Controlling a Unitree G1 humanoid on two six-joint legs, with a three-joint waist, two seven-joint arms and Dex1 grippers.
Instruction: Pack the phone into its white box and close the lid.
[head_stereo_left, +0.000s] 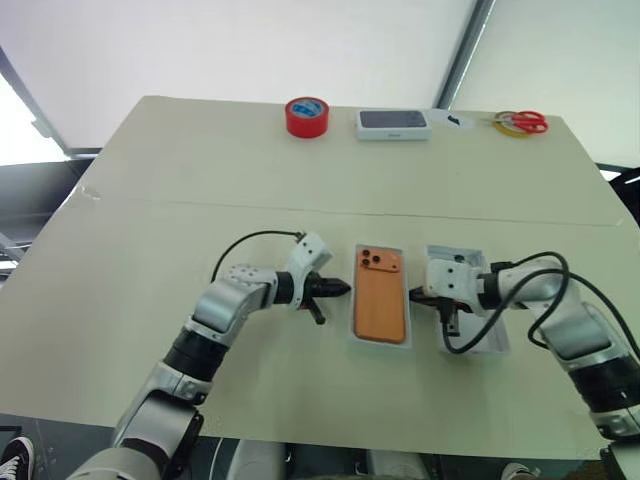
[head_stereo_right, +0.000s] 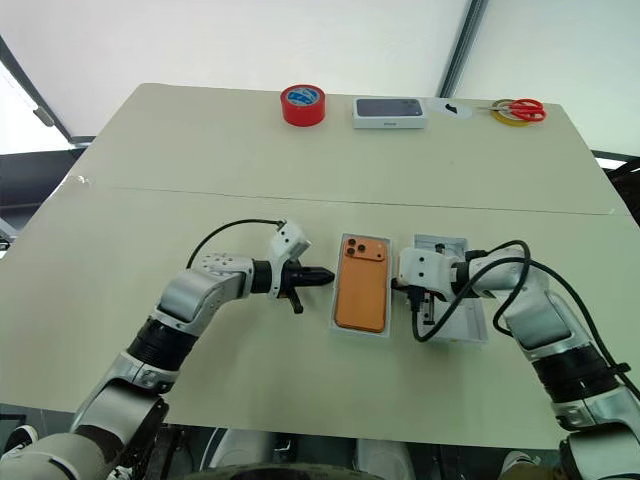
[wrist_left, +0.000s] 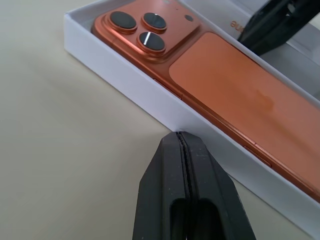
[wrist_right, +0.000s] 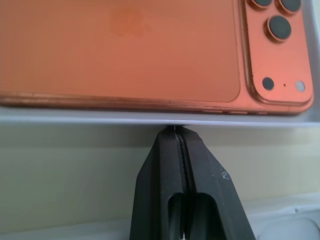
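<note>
Only readable text: partial lettering "ne" on the white surface (wrist_left: 239, 26) past the phone (wrist_left: 235, 90), just beside the right gripper (wrist_left: 280, 22) tip. Small mark on the far white slab (head_stereo_left: 393, 124) is illegible.

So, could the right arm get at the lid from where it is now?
Probably yes. The lid lies open side up right under the right gripper, with nothing else on it. That gripper is shut, its tips against the wall of the white box, so it would need to back off and open first.
</note>
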